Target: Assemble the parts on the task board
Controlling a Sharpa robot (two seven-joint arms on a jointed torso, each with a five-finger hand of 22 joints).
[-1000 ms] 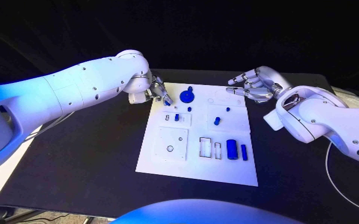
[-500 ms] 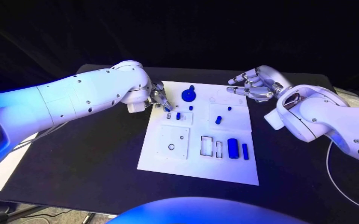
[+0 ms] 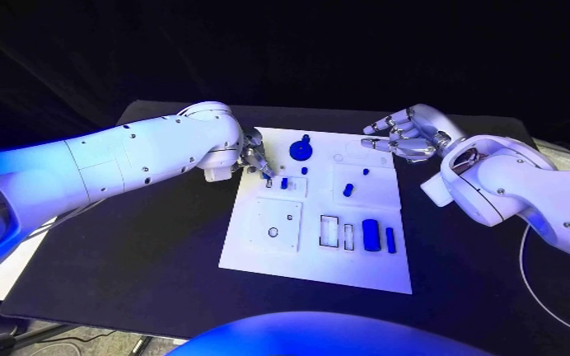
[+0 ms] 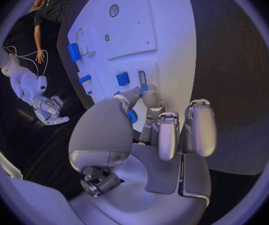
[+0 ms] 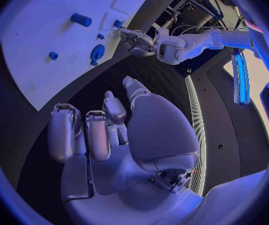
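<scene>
The white task board (image 3: 268,249) lies mid-table. My left hand (image 3: 255,158) hovers over its far left corner and pinches a small blue part (image 4: 144,88) between thumb and a finger, just above the small slots (image 3: 268,183). A round blue part with a knob (image 3: 301,150) stands close beside that hand. Other blue parts sit on the board: a short one (image 3: 284,183), a block (image 3: 347,190), a cylinder (image 3: 370,235) and a thin bar (image 3: 390,240). My right hand (image 3: 402,140) hangs off the board's far right corner, fingers apart, holding nothing.
Black table (image 3: 142,241) surrounds the board on all sides. A square plate with a hole (image 3: 276,226) and two empty rectangular recesses (image 3: 329,231) lie on the board's near half. My right forearm (image 3: 499,187) crosses the table's right side.
My left hand has crept a little nearer along the board's left side, down toward the small slots, with the blue part in it. The right hand has stayed put.
</scene>
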